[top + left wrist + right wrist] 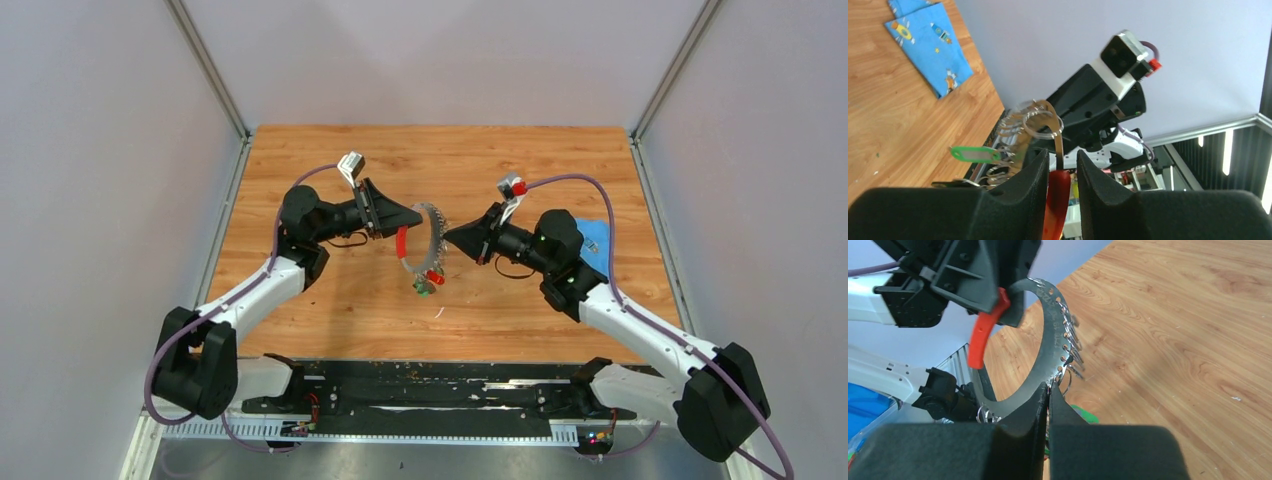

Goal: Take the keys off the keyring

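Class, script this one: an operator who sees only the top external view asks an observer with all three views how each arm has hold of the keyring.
Operator: From above I can't make out the right grip. Is it closed?
Observer: Yes. The right fingers are shut on the flat metal edge of the keyring, beside its row of holes.
Operator: And the left side?
Observer: The red clip sits between the left fingers. A slit shows on one side, so I can't tell whether they pinch it.
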Robot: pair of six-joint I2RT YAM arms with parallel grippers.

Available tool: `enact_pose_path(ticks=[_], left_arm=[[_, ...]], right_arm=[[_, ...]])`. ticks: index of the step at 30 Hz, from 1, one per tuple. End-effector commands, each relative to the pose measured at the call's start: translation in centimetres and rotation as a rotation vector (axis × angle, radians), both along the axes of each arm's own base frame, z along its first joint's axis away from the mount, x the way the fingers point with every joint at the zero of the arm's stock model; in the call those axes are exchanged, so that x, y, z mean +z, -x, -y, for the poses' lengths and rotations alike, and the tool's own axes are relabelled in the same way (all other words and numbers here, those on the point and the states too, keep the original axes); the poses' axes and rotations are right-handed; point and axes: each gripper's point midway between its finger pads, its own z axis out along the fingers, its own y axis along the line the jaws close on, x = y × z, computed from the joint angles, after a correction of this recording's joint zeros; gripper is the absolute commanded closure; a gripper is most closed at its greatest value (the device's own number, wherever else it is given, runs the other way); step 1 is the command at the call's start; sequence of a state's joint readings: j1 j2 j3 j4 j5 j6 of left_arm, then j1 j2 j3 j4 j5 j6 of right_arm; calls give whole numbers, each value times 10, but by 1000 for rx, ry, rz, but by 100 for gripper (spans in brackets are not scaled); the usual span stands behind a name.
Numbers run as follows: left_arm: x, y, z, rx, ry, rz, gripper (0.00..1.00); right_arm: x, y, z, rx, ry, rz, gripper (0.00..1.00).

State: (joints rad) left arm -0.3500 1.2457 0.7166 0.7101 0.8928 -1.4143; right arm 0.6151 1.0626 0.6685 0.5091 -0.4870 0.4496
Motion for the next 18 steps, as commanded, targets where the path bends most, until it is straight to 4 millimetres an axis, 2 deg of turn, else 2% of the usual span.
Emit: enact_pose_path(ticks=[1,9,13,15,18], left_arm=[[-25,-2,3,-22,-27,-35,72],[-32,-5,4,-14,-55,-22,71],[-34,-1,6,-40,-88,3,84],[-35,1,11,-59,-128,23,99],[-36,5,15,-88,-150,22,100]], right_arm=[[25,15,-6,45,-51,46,99],[25,21,-7,64,-56,34,99],[24,25,-8,83,-54,28,99],[24,28,-9,97,-49,26,99],[19,32,-7,102,-33,22,99]])
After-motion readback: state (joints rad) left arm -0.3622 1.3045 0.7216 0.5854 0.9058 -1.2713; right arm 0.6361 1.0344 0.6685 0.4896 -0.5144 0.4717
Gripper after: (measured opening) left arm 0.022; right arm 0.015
